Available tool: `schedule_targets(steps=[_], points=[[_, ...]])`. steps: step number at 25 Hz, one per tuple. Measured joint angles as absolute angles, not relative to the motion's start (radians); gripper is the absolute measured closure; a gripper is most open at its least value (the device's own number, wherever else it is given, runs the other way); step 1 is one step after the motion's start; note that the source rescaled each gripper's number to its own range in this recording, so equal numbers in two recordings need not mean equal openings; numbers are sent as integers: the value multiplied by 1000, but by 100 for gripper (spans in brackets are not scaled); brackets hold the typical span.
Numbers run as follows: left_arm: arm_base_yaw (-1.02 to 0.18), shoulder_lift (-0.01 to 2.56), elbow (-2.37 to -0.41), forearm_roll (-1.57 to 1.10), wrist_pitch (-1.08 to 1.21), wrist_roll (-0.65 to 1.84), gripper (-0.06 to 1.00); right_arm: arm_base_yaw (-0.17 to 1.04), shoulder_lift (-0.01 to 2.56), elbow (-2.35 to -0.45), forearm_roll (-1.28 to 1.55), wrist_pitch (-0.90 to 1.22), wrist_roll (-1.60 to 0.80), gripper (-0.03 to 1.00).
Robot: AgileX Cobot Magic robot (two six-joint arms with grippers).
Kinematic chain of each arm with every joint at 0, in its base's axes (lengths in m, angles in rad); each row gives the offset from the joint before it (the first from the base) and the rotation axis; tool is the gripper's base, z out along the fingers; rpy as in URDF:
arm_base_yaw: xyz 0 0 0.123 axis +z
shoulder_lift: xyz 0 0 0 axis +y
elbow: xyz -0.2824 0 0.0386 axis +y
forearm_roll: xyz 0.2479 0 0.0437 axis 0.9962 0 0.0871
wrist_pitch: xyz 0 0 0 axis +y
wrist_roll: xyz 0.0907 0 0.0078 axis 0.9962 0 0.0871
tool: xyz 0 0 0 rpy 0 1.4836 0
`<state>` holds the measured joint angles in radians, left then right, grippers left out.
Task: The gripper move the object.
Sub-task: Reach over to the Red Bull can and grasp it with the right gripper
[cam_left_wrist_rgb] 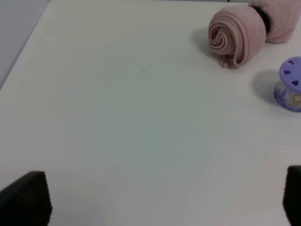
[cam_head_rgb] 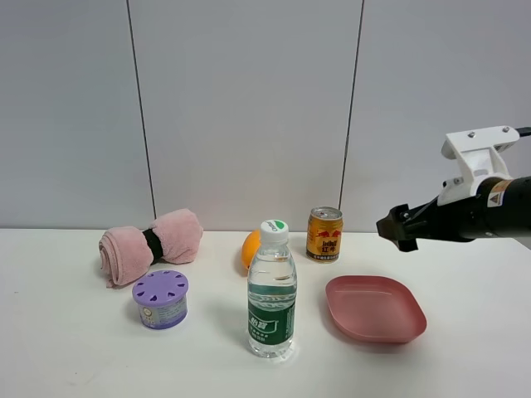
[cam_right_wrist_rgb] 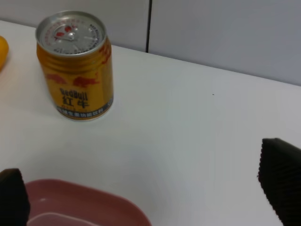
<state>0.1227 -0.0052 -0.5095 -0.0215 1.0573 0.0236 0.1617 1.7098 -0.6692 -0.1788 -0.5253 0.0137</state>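
Front: the water bottle [cam_head_rgb: 271,290] stands upright on the white table [cam_head_rgb: 66,348], nearest the camera.
Can: the drink can [cam_head_rgb: 324,235] stands upright behind it near the wall, between the orange [cam_head_rgb: 250,248] and the right gripper [cam_head_rgb: 397,229], touching neither.
Right arm: the right gripper hangs in the air, jaws wide open, holding nothing.
Left arm: the left gripper [cam_left_wrist_rgb: 160,197] is over bare table, jaws wide apart, empty.
Plate: the pink plate [cam_head_rgb: 415,319] lies in front of the can.

A: Where is the can [cam_head_rgb: 324,235]?
B: Near the back edge of the table [cam_head_rgb: 465,356], the fruit [cam_head_rgb: 250,249] left of it. The bottle [cam_head_rgb: 271,290] stands before the fruit, the dish [cam_head_rgb: 375,308] right of the bottle.
A: And further left?
B: The towel [cam_head_rgb: 149,245], the tub [cam_head_rgb: 161,298] before it.
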Motion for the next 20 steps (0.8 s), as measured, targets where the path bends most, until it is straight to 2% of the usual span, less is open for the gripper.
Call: schedule_targets(steps=[10,20], points=[[123,-5,-510,-21,1057,24,-6,162,1947,-673,-181,-865,-35,-3],[123,-5,-510,-21,1057,24,-6,162,2058,-807,-181,-869,-53,-3]])
